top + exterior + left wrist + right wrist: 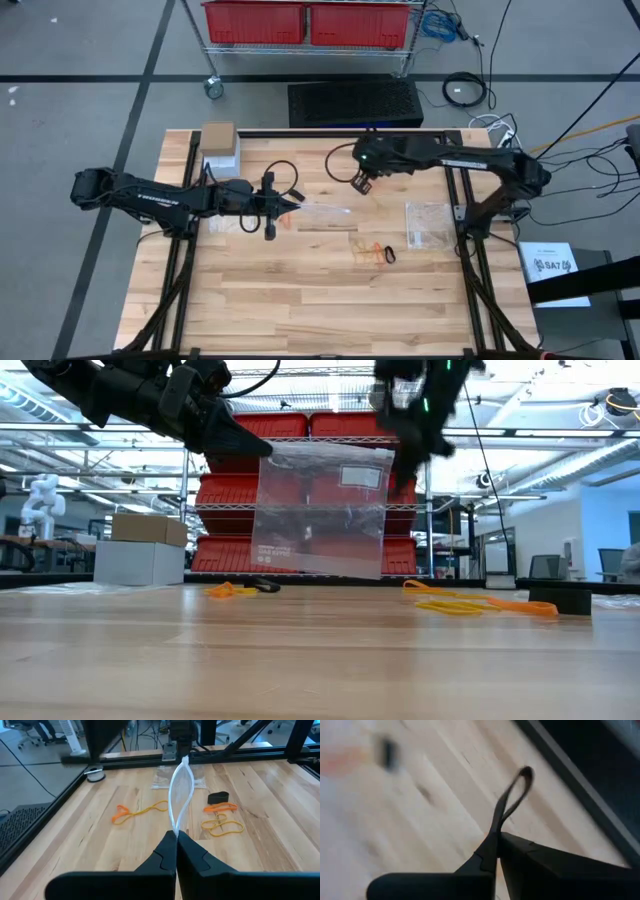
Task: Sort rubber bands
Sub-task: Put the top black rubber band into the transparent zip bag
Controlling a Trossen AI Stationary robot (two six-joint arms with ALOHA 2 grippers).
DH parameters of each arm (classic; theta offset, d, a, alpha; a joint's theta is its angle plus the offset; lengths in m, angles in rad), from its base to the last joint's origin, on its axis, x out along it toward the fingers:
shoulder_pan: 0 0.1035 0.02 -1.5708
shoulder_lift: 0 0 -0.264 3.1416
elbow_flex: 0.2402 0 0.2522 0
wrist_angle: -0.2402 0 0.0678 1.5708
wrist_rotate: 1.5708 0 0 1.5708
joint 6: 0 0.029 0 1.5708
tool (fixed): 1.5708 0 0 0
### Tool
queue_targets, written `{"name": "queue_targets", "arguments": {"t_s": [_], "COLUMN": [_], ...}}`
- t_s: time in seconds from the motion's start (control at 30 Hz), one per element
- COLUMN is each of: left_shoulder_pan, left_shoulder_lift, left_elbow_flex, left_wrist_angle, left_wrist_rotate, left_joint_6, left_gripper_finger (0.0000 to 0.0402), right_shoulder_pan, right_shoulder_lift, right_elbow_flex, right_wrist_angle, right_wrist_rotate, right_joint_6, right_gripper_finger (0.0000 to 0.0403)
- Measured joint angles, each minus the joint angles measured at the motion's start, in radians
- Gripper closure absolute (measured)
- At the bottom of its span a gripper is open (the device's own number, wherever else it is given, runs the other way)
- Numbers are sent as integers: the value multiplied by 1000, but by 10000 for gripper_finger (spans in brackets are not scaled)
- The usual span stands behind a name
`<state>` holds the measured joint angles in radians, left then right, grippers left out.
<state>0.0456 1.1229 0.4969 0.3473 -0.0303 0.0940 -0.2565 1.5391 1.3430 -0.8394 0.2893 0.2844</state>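
Observation:
My left gripper point(176, 834) is shut on a clear plastic bag point(320, 510), which it holds up over the table's middle left. My right gripper point(362, 185) hangs above the far middle of the table, shut on a black rubber band point(512, 800). More rubber bands lie flat on the wood. Right of centre there are orange and yellow ones point(372, 249) and a black one point(389, 256). An orange-yellow pair point(140, 811) lies under the bag's left side. My left gripper pinches the bag's upper corner point(265, 452) between its two fingers, coming nearly level from the table's left. The bag hangs below and beyond the fingers as an upright sheet, its mouth edge point(176, 822) toward the fingers. My right gripper pinches one end of the black rubber band point(495, 827) between its two fingertips, slanting down from above. The rest of the loop point(520, 782) sticks out past the fingers, clear of the table.
A second clear bag point(428, 225) lies flat near the table's right side. A cardboard box on a white box point(218, 145) stands at the far left corner. Beyond the far edge are a black mat point(355, 103) and a rack with red bins point(310, 22).

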Motion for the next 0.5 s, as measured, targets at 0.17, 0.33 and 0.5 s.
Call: {"name": "queue_targets", "arguments": {"t_s": [0.17, 0.33, 0.5], "left_shoulder_pan": [0, 1, 2], "left_shoulder_lift": [0, 0, 0], "left_elbow_flex": [0, 0, 0], "left_wrist_angle": [1, 4, 8], "left_wrist_rotate": [0, -3, -24], "left_joint_6": [-1, -5, -10], "left_gripper_finger": [400, 400, 400], "right_shoulder_pan": [144, 255, 318], "right_shoulder_lift": [-14, 30, 99], "right_elbow_flex": [99, 101, 101], "right_wrist_angle": [103, 217, 248], "right_wrist_rotate": [2, 42, 63], "right_joint_6": [-100, -159, -174], "right_gripper_finger": [402, 402, 403]}}
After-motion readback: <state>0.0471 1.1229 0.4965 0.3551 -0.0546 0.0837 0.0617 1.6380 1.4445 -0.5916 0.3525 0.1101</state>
